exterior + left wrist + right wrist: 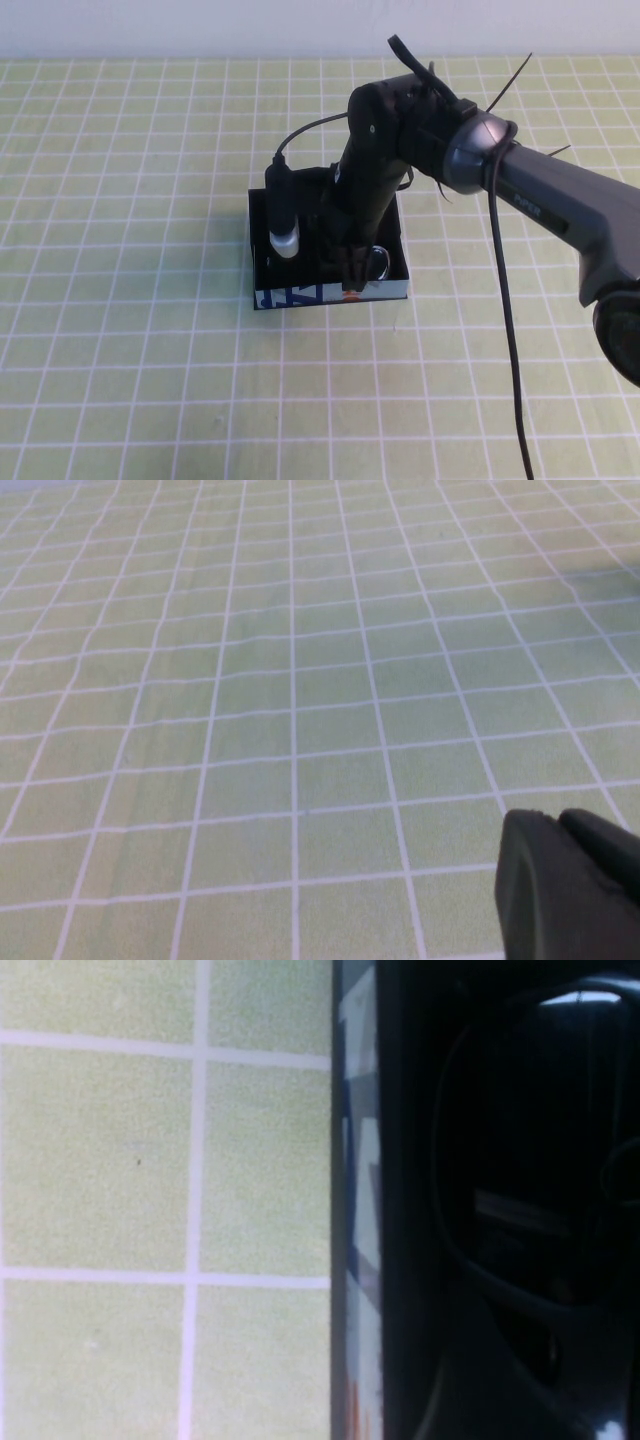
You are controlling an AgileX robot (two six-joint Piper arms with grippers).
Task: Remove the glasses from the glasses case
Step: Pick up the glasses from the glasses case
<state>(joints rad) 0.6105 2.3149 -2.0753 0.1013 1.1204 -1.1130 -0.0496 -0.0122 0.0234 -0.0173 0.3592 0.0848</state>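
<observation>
The glasses case [330, 293] is a shallow black open box at the table's middle, with a white, blue and orange strip on its near wall. My right gripper [350, 272] reaches straight down into the case near that wall. One rim of the black glasses [381, 262] shows inside the case, just right of the gripper. In the right wrist view the strip [356, 1210] runs beside the dark interior, where a black lens rim [520, 1140] lies. My left gripper [562, 822] is shut and empty above bare cloth, and it does not show in the high view.
A green tablecloth [120, 300] with a white grid covers the table all round the case. The right arm [560, 200] comes in from the right, with a black cable [505, 300] hanging down from it to the front edge.
</observation>
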